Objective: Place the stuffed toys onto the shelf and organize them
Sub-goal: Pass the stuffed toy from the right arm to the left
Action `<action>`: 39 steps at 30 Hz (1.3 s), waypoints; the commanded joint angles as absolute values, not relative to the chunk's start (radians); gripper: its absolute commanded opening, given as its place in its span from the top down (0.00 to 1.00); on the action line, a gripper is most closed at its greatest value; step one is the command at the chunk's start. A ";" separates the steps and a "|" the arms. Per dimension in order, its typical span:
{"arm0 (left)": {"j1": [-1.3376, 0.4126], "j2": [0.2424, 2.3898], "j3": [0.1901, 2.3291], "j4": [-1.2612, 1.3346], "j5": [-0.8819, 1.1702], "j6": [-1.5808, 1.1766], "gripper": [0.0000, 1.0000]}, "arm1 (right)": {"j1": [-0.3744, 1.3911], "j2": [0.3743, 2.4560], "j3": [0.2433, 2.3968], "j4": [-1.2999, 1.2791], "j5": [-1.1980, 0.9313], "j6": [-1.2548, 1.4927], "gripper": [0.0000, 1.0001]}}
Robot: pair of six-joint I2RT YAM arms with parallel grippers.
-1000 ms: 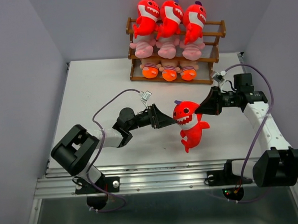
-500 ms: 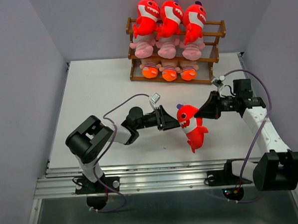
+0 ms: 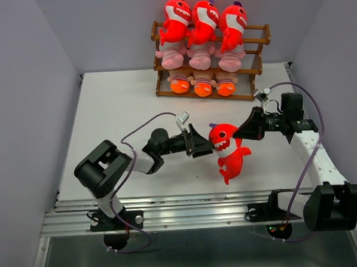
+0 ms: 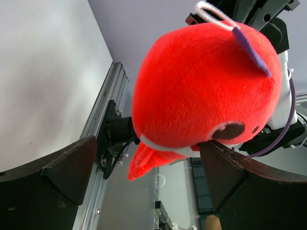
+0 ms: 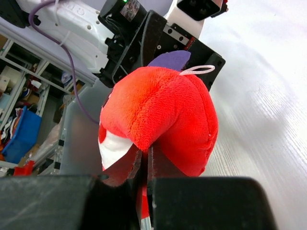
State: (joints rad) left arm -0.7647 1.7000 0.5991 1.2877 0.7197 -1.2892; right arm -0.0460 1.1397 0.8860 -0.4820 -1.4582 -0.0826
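A red shark (image 3: 228, 147) hangs above the table between both arms. My right gripper (image 3: 238, 132) is shut, pinching a fold of plush on the back of the shark's head (image 5: 163, 115), with the jaws pressed together (image 5: 145, 160). My left gripper (image 3: 207, 146) is open. Its wide jaws stand either side of the shark's head (image 4: 201, 91): the right finger (image 4: 225, 167) is against its cheek, the left finger (image 4: 67, 167) is apart from it. The shelf (image 3: 263, 38) at the back holds three red sharks (image 3: 203, 17) on top, pink toys (image 3: 172, 56) in the middle and orange-footed dolls (image 3: 203, 85) at the bottom.
The shelf stands against the back wall, right of centre. Grey walls (image 3: 26, 87) close in both sides of the white table (image 3: 117, 107). A metal rail (image 3: 170, 211) runs along the near edge by the arm bases.
The shark has shifted slightly and now hangs more upright. My left arm moved its elbow inward and its jaws stand wide round the shark's head. The right gripper kept its pinch.
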 commanded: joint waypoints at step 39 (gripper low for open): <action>-0.816 1.373 0.689 1.564 0.675 -0.974 1.00 | -0.038 1.006 1.032 -0.566 -1.074 -0.146 0.28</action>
